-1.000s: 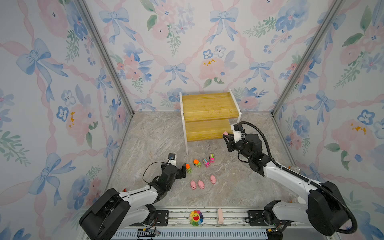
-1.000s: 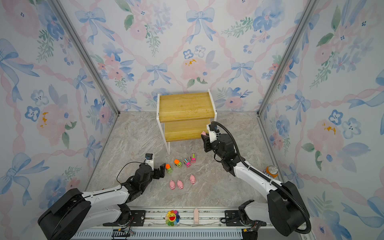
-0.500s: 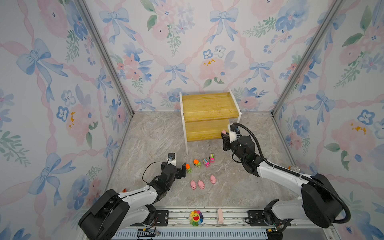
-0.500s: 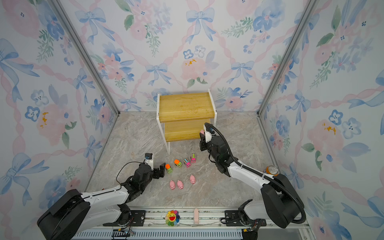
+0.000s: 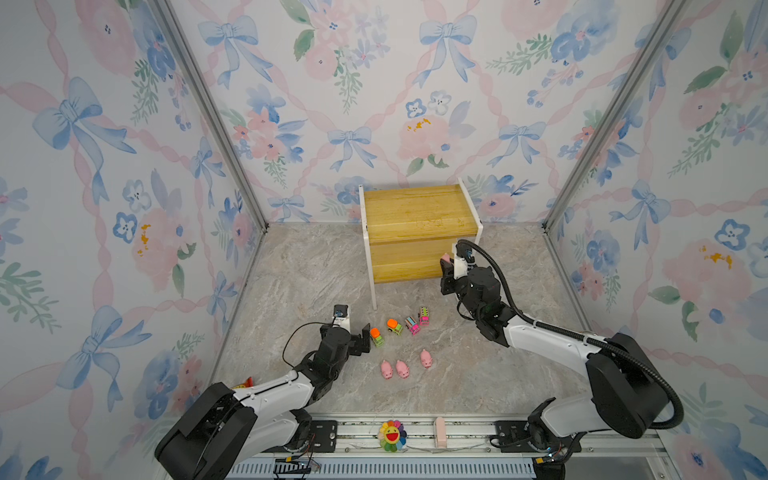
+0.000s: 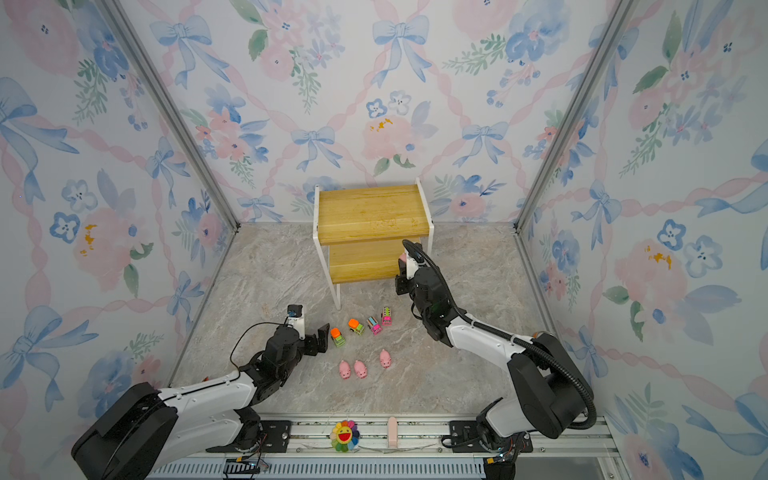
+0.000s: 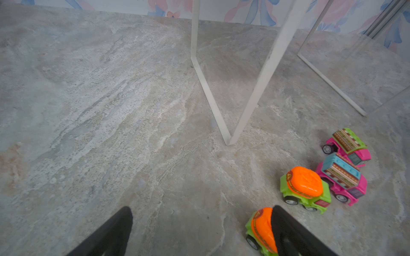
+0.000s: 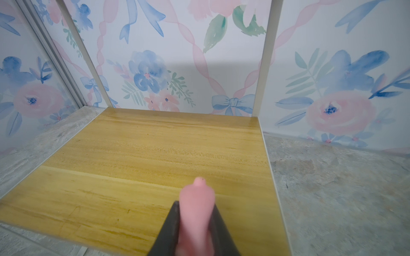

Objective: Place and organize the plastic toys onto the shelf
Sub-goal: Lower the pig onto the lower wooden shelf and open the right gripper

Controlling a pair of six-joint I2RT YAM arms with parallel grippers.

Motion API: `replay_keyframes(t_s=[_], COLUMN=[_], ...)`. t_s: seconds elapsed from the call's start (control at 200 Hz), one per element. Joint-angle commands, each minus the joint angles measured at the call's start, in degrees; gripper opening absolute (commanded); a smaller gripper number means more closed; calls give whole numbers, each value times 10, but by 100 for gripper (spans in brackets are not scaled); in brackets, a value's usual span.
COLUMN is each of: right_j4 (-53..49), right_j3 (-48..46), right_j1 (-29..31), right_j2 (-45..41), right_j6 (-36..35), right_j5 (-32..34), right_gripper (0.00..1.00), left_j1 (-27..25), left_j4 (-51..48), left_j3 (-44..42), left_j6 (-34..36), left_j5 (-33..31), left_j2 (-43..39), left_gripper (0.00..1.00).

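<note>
The shelf [image 5: 417, 208] [image 6: 368, 210] stands at the back of the floor. My right gripper [image 5: 445, 266] [image 6: 401, 266] [image 8: 196, 205] is shut on a pink pig [image 8: 196, 199] [image 5: 445, 258], held over the front right part of the lower board [image 8: 144, 159]. My left gripper [image 5: 362, 343] [image 7: 202, 210] is open, low over the floor. A green truck with an orange top [image 5: 376, 336] [image 7: 259, 228] lies just past one finger. Beyond it are another green truck [image 5: 394, 326] [image 7: 305, 188] and two pink trucks [image 5: 412, 325] [image 5: 424, 316]. Three pink pigs [image 5: 402, 369] lie on the floor.
The shelf's thin white legs [image 7: 221, 110] stand on the floor just behind the trucks. A rainbow smiling flower [image 5: 391, 435] and a pale pink block [image 5: 439, 432] sit on the front rail. Flowered walls close in the back and both sides.
My right gripper has carried the pig leftward and closer to the shelf's lower board. The left arm and the toys on the floor have not moved.
</note>
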Motion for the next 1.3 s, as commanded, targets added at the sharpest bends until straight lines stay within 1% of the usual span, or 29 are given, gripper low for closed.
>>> replay_keyframes(t_s=[0.0,0.72,0.895,1.02,1.295], right_j4=[23,54,53,50,52], right_j3=[18,15,12,13,4], right_j1=[5,-10,-9,-9,-8], right_j2=[16,49,50,52,58], right_j6=[9,8,6,2,3], right_j5=[17,23,22,23,25], right_gripper=[23,24,27,31,31], left_j1=[5,11,11,11,12], left_j4=[9,10,10,10,10], left_j3=[-1,-2,-3,-4,-4], left_j6=[8,7,7,6,5], left_j5=[7,16,16,15,15], left_j2=[-9,-8,-10,-10,-9], left_gripper=[98,98,98,98,98])
